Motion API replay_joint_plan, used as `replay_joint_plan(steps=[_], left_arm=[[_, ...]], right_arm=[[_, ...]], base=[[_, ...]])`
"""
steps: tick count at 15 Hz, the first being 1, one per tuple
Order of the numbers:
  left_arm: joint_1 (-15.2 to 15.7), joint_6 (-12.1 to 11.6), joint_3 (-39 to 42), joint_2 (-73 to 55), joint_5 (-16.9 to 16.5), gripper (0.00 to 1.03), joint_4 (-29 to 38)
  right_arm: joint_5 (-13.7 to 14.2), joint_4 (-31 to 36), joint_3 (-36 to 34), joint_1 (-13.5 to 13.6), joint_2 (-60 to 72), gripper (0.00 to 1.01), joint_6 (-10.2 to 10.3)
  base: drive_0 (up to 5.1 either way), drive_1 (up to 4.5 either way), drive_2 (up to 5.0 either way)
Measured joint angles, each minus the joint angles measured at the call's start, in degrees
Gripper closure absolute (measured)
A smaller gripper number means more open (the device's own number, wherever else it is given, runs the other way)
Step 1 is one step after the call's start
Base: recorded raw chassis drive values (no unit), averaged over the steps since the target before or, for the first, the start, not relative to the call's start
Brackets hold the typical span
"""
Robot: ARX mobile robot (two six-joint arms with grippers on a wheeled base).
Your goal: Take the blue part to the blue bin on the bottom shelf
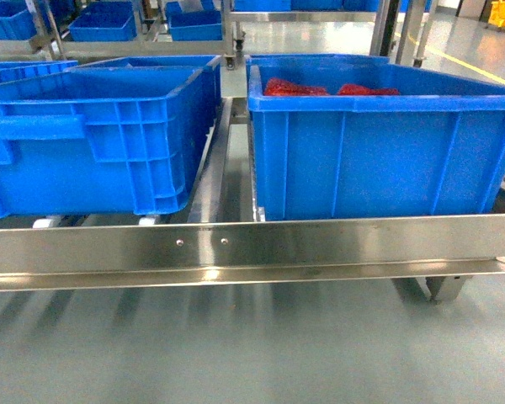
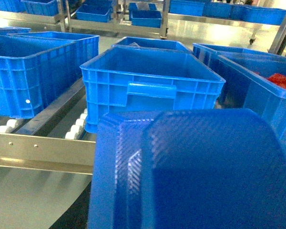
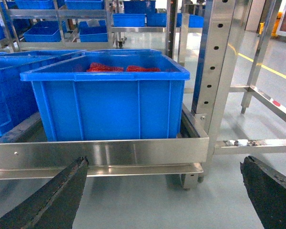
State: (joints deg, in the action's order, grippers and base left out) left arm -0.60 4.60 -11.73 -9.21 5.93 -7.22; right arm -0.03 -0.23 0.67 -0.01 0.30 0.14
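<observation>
I'm looking at the bottom shelf [image 1: 236, 244], its steel rail shining across grey floor. On the left, an empty blue bin [image 1: 93, 139] is sitting on white rollers [image 2: 76, 129]. The blue part [image 2: 190, 171] is filling my left wrist view; I can't tell how that claw stands. The red-filled bin [image 1: 379, 143] is sitting right, and my right claw [image 3: 164, 191] is hanging spread wide before it.

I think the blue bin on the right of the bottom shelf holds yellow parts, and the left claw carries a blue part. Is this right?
Not quite. The parts in the right blue bin on the bottom shelf are red, not yellow; the head view and the right wrist view both show this. A blue part does fill the left wrist view, though the left claw itself is hidden.
</observation>
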Motion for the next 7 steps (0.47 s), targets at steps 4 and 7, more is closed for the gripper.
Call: replay_joint_plan(steps=[4, 7], left_arm=[[0.0, 0.0, 0.0, 0.0, 0.0, 0.60, 0.0], [0.0, 0.0, 0.0, -0.1, 0.0, 0.60, 0.0]], right_arm=[[0.0, 0.0, 0.0, 0.0, 0.0, 0.03, 0.0], [0.0, 0.0, 0.0, 0.0, 0.0, 0.03, 0.0]], base=[[-0.1, 3.93, -4.2], [-0.1, 3.98, -4.1]])
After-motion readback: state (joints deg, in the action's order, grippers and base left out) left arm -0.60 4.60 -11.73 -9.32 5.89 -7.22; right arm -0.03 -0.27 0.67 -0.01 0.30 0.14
